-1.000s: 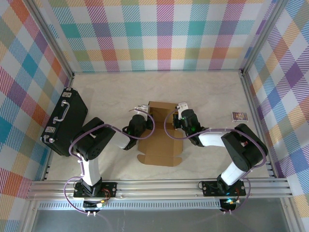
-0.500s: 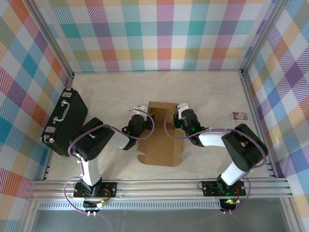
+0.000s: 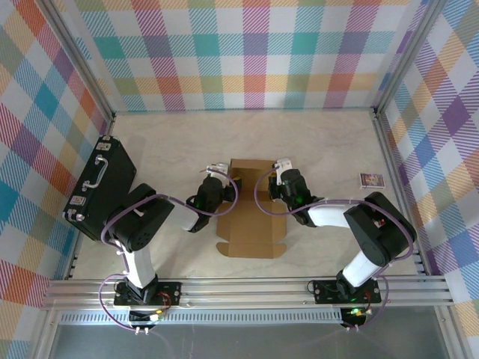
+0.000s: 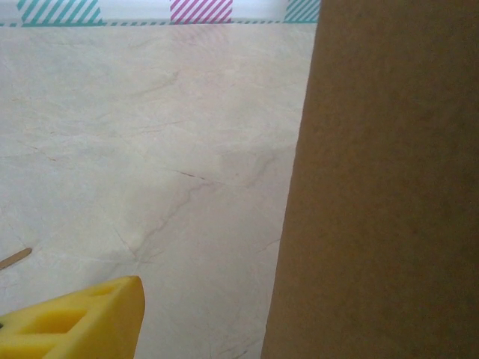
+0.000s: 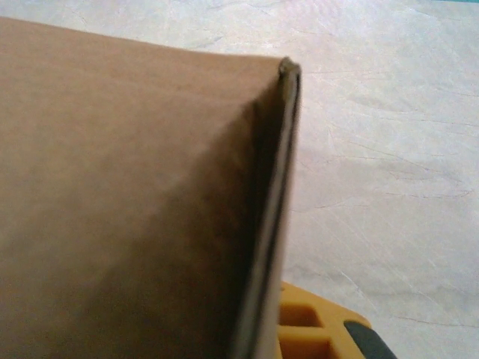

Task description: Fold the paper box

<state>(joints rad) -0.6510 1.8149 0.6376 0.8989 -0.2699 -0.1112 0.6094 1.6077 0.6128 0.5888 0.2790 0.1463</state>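
Overall, setting: a pale marbled table (image 3: 322, 142) stood inside checked walls (image 3: 247, 52), with both arms reaching in from the near edge.
Paper box, location: the paper box (image 3: 251, 224) sat at the middle of the table, between the two arms.
Paper box, condition: it was partly formed; the far portion stood up as walls, while the near panel with its tabs lay flat on the table.
Left gripper: the left gripper (image 3: 227, 182) was at the left wall of the box. In the left wrist view one yellow finger (image 4: 82, 321) stood well off the cardboard (image 4: 382, 194) with bare table between them; the claw was spread apart and held nothing.
Right gripper: the right gripper (image 3: 275, 178) was at the right wall of the box. In the right wrist view a yellow finger (image 5: 314, 329) lay against the edge of the brown panel (image 5: 127, 202); the claw was pinched closed on that wall.
Other items, left: a black hard case (image 3: 101, 187) with a handle lay by the left wall, well apart from the box.
Other items, right: a small printed packet (image 3: 371, 179) lay near the right wall.
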